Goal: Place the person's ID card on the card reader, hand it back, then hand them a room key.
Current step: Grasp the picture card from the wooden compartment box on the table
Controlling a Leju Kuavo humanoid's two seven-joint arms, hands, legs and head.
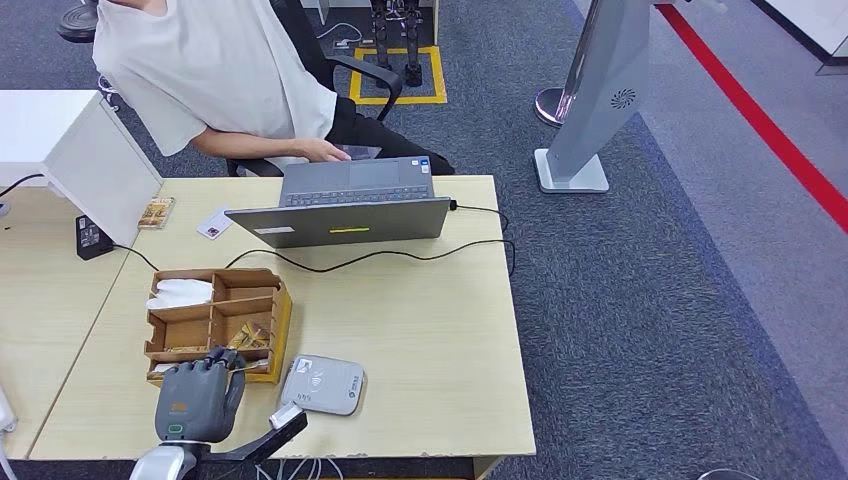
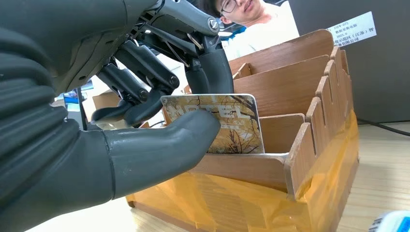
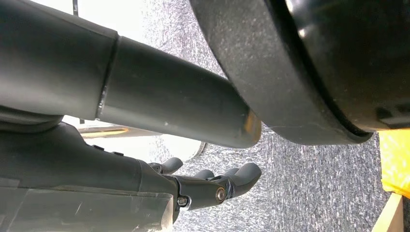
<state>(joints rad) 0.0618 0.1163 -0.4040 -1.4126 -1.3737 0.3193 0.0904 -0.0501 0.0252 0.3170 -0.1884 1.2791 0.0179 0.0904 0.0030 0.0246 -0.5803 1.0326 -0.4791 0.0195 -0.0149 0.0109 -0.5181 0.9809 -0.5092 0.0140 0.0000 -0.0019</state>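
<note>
My left hand (image 1: pixel 200 400) reaches into the near compartment of the wooden organizer (image 1: pixel 222 318). In the left wrist view the thumb (image 2: pixel 159 150) and fingers (image 2: pixel 145 99) pinch a gold-brown room key card (image 2: pixel 232 125) printed "HOTEL", standing upright just above the compartment wall. The white-grey card reader (image 1: pixel 322 384) lies on the desk just right of the organizer, with nothing on it. A small white ID card (image 1: pixel 214 223) lies on the desk left of the laptop, near the seated person (image 1: pixel 215 80). My right hand (image 3: pixel 212 186) hangs beside the body over the carpet, fingers loosely extended and holding nothing.
An open grey laptop (image 1: pixel 350 205) stands at the far desk edge, its black cable (image 1: pixel 400 256) trailing across the desk. A black adapter (image 1: pixel 92 237) and a brown card pack (image 1: pixel 155 212) lie at the far left. A grey kiosk stand (image 1: pixel 598 100) rises from the carpet on the right.
</note>
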